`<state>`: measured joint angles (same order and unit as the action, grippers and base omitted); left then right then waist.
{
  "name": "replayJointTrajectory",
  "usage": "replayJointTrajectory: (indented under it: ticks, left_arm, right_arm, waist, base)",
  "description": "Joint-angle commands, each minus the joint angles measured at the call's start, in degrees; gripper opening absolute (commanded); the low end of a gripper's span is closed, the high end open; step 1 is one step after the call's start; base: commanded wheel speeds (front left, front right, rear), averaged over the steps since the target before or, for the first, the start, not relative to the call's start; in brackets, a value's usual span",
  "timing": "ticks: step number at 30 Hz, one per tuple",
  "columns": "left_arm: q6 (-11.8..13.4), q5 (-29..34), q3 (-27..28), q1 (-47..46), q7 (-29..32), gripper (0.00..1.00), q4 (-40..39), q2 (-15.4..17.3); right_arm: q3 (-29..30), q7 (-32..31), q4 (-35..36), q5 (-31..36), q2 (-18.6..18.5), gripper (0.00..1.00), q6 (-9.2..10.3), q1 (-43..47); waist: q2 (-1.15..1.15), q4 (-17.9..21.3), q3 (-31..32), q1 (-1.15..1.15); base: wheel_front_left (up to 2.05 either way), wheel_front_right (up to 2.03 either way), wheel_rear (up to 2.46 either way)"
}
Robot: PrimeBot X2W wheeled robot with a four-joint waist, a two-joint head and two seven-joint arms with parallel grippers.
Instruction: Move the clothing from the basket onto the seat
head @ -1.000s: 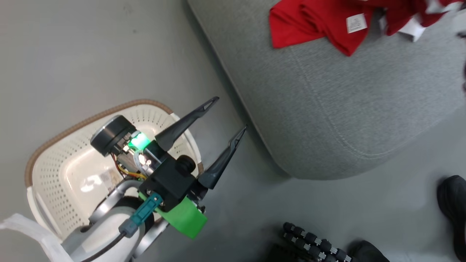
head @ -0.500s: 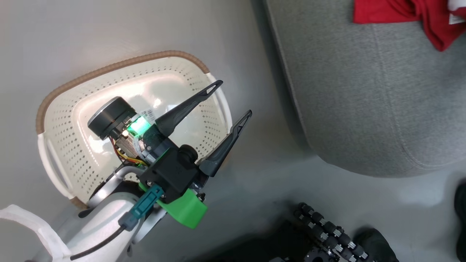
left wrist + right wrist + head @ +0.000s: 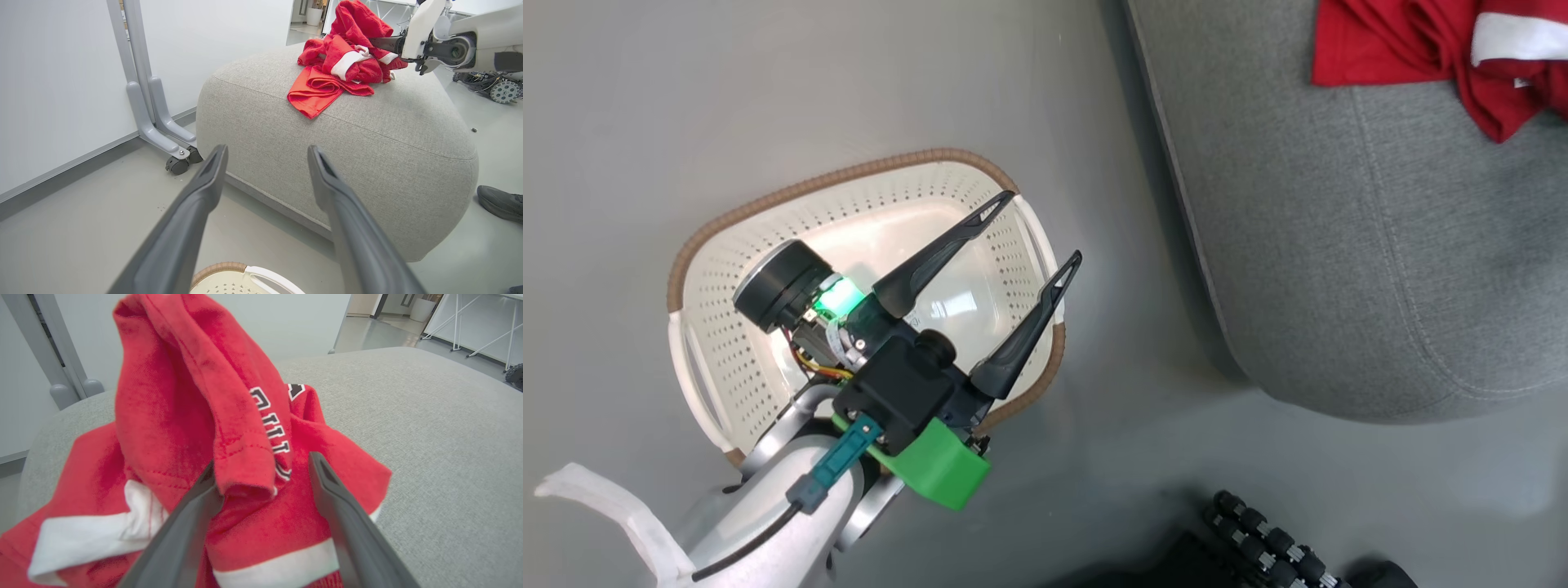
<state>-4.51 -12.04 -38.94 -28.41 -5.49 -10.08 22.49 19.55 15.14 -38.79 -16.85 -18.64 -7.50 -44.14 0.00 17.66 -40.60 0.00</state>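
Clothing (image 3: 171, 416) within spread right pincer (image 3: 262, 461)

Floor between the seat (image 3: 1339, 245) and the basket (image 3: 849, 175) lies open ahead of my left end effector (image 3: 1045, 224). On the seat, the clothing (image 3: 339, 69) crowds my right end effector (image 3: 262, 460). Beside the seat stand a wheeled frame leg (image 3: 155, 122) and a person's shoe (image 3: 500, 202).

Grey floor (image 3: 768, 82), white wall (image 3: 61, 81) w/ castored grey stand (image 3: 139, 106).
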Motion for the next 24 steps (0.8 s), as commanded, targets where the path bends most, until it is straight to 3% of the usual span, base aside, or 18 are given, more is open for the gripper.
replayJointTrajectory:
  ticks: [1,11,19,24]
  left_arm:
    - [0.62,-0.65,0.4,1.26,-0.82,1.0,0.66,-0.17]
    - [6.29,-4.11,3.45,6.14,-6.0,1.0,6.16,-3.38]
    - [10.84,-7.52,9.63,9.8,-8.96,1.0,9.97,-4.65]
    - [12.2,-8.4,14.0,12.35,-9.75,1.0,12.61,-4.52]
  right_arm:
    - [0.22,0.0,1.71,0.62,0.66,1.0,0.02,2.4]
    - [0.29,0.0,20.65,5.47,7.26,1.0,0.02,17.85]
    - [-7.36,-0.87,31.34,7.61,12.33,1.0,0.02,27.01]
    - [-12.45,-2.3,35.28,7.94,13.7,1.0,0.03,30.8]
  waist:
    - [0.0,-0.07,4.7,0.0]
    - [0.0,-2.42,14.52,0.0]
    - [0.0,-5.54,20.31,0.0]
    - [0.0,-8.22,23.23,0.0]
  base:
    - [0.0,0.0,0.0]
    - [0.0,0.0,0.0]
    - [0.0,0.0,0.0]
    - [0.0,0.0,0.0]
